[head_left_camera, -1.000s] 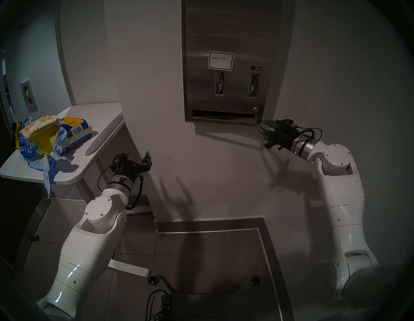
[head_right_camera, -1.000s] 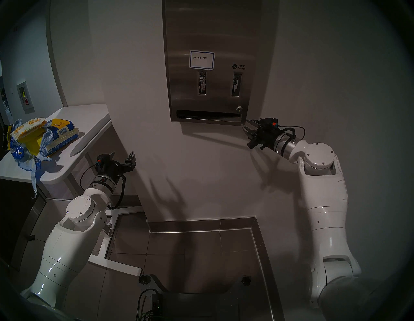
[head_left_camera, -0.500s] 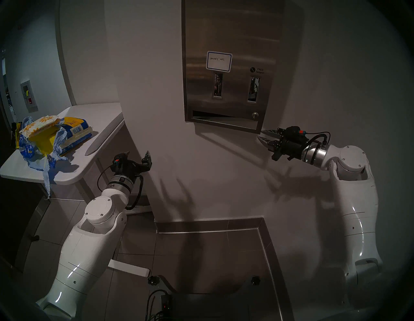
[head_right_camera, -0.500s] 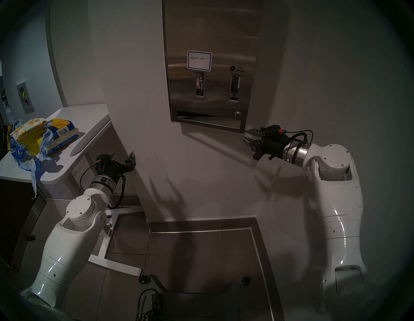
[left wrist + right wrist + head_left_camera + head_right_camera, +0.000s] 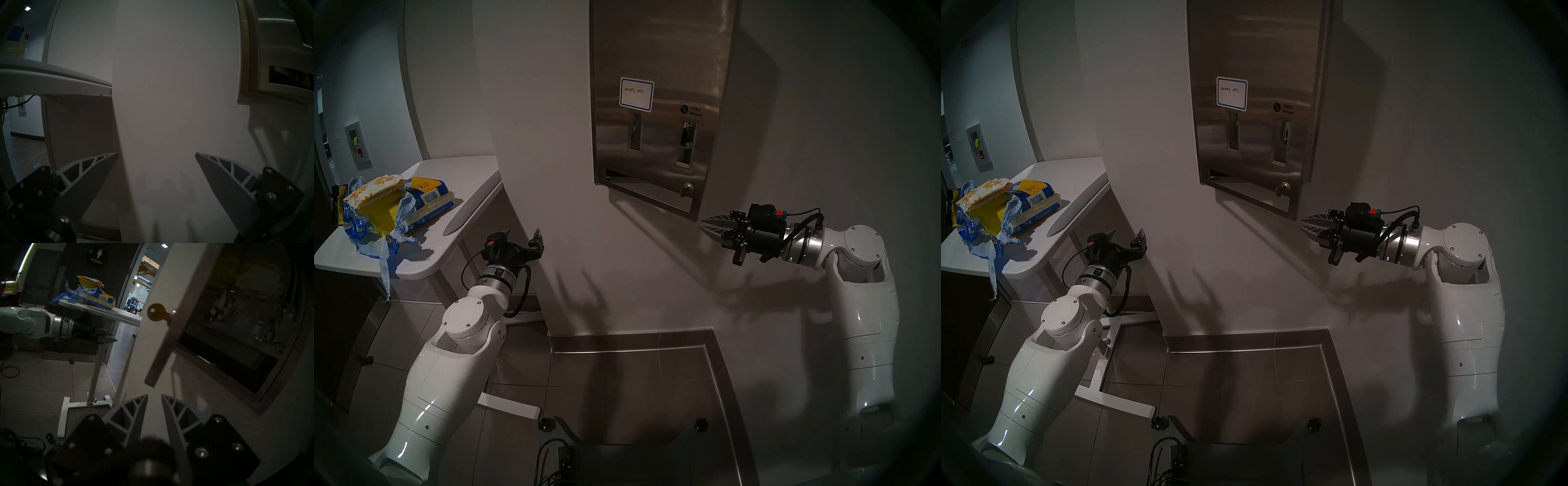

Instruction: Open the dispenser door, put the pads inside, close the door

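The brushed-steel dispenser door (image 5: 653, 152) (image 5: 1253, 142) stands ajar, hinged on its left, with its right edge swung out from the wall. A brass key (image 5: 157, 315) sticks out of its lock. My right gripper (image 5: 703, 223) (image 5: 1301, 224) (image 5: 154, 395) sits just below the door's lower right corner (image 5: 150, 382). It is open only narrowly, with nothing between the fingers. Daisy-printed pads (image 5: 378, 188) (image 5: 985, 191) lie on top of the torn bag on the table at far left. My left gripper (image 5: 522, 232) (image 5: 156, 153) hangs wide open and empty beside the table, facing the wall.
A white table (image 5: 463, 176) holds a torn blue-and-yellow bag (image 5: 382, 244) and a yellow packet stack (image 5: 429, 200). The table's white foot (image 5: 510, 407) lies on the tiled floor. The dispenser's dark inside (image 5: 237, 319) shows behind the door. A wall corner runs between table and dispenser.
The door has swung from shut to ajar, its right edge coming out. My right gripper moved right and back with it, and its fingers drew closer together. The left arm stayed still.
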`<action>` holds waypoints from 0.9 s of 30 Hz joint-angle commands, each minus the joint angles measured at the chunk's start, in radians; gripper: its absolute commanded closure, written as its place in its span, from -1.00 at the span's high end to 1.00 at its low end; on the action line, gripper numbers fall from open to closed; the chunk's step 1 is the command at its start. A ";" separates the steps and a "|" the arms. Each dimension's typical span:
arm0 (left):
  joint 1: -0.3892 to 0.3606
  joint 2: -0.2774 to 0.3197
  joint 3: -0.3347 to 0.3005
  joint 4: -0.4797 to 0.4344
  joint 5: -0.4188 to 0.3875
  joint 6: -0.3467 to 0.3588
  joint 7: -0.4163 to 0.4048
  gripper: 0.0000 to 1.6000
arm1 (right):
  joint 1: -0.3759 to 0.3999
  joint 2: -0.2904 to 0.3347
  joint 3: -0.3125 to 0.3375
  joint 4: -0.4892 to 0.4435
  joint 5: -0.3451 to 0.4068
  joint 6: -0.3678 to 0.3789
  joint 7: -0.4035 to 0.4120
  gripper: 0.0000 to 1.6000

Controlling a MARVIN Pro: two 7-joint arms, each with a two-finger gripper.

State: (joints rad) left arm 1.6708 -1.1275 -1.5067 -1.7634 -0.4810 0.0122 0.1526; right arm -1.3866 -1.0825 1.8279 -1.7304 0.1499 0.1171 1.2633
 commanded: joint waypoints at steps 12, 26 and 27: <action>-0.025 -0.001 -0.008 -0.029 0.000 -0.013 -0.001 1.00 | 0.057 -0.045 0.043 0.026 0.035 -0.016 -0.031 -1.00; -0.025 0.000 -0.008 -0.028 0.000 -0.012 -0.001 1.00 | 0.194 -0.124 -0.048 0.087 0.048 -0.051 -0.113 -1.00; -0.025 0.000 -0.008 -0.028 0.000 -0.012 -0.001 1.00 | 0.178 -0.122 -0.055 0.072 0.056 -0.054 -0.133 -1.00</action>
State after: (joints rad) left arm 1.6709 -1.1275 -1.5067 -1.7635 -0.4810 0.0123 0.1526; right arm -1.3028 -1.1715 1.8072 -1.6478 0.1780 0.0789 1.1906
